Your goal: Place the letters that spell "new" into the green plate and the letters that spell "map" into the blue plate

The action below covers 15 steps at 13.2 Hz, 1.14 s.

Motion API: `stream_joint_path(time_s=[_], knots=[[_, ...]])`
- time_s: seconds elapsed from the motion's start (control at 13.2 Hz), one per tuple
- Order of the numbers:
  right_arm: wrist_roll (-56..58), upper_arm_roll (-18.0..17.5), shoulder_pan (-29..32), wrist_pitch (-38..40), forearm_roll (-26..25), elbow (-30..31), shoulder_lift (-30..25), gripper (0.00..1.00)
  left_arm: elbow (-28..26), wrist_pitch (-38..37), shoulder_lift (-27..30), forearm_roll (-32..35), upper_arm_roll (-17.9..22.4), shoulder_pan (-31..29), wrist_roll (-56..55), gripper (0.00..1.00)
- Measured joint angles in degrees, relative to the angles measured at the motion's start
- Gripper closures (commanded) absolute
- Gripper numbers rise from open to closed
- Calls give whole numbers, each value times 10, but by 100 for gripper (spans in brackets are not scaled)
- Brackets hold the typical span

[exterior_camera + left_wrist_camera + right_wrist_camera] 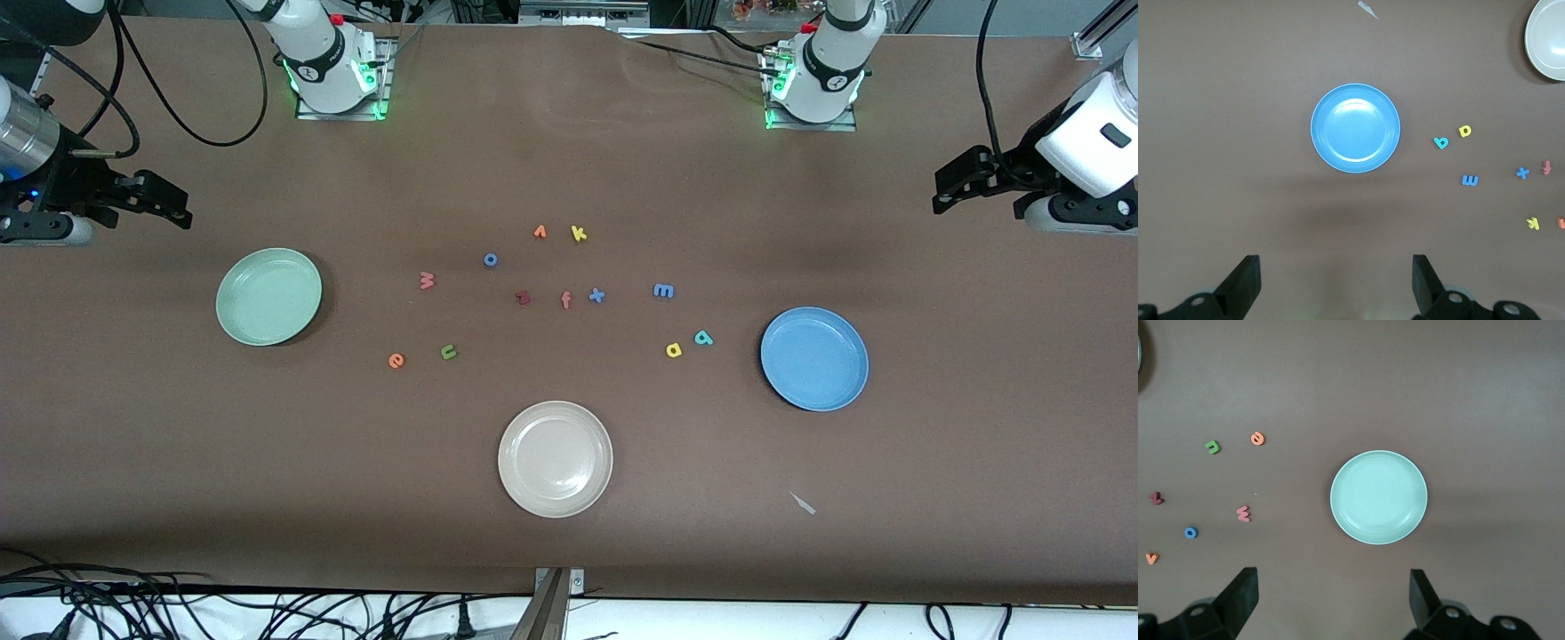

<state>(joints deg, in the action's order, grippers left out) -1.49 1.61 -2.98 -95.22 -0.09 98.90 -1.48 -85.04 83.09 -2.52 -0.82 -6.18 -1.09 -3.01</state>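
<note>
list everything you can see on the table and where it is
green plate: 1, mint, toward the right arm's end
blue plate: 1, toward the left arm's end
beige plate: 1, nearest the front camera
new letters: 3, pink w, orange e, green n, on the table beside the green plate
map letters: 3, blue m, yellow a, teal p, on the table beside the blue plate
other letters: 6, mixed colours, mid-table
right tool: open, above the green plate
left tool: open, above the blue plate
</note>
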Motion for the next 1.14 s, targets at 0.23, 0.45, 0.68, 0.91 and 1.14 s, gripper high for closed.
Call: stream_joint_path(time_s=[0.23, 0.45, 0.68, 0.91, 1.14], knots=[[0, 0, 0, 0, 0, 0, 1, 0, 0, -12, -1, 0, -5, 2, 0, 0], [0, 0, 0, 0, 0, 0, 6, 0, -2, -44, -19, 0, -14, 3, 0, 0], [0, -1, -2, 0, 0, 1, 11, 0, -7, -64, -77, 0, -14, 2, 0, 0], [1, -5, -4, 1, 0, 2, 31, 0, -6, -33, -151, -5, -21, 12, 0, 0], [1, -6, -5, 2, 2, 2, 76, 0, -5, 35, -204, -8, -23, 29, -6, 0]])
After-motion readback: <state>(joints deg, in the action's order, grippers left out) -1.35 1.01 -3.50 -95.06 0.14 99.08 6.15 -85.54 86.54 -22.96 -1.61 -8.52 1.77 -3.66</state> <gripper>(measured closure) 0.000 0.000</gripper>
